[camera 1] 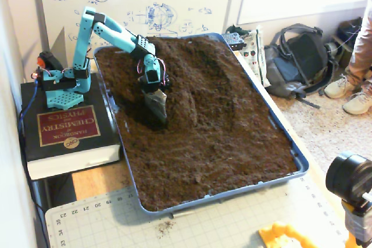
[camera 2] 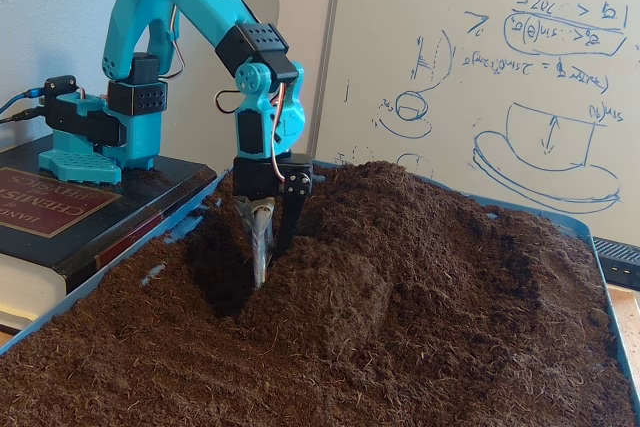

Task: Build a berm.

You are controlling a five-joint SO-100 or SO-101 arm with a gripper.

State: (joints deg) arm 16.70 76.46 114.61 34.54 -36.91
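Note:
A blue tray (camera 1: 232, 193) (camera 2: 600, 247) is filled with dark brown crumbly soil. The berm (camera 1: 185, 104) (camera 2: 335, 292) is a short raised ridge of loose soil in the tray's left-middle, sloping on both sides. My turquoise arm reaches in from the left, and the gripper (camera 1: 161, 114) (camera 2: 262, 275) points down with its tips sunk in the soil, pressed against the berm's left flank. The jaws are shut and nothing shows between them. A dark trough lies just left of the gripper.
A higher heap of soil (camera 1: 197, 50) fills the tray's far end. The arm's base stands on a thick black book (camera 1: 64, 127) (camera 2: 40, 202) left of the tray. A green cutting mat (camera 1: 174, 225) lies in front, and a backpack (camera 1: 296, 56) sits on the floor at right.

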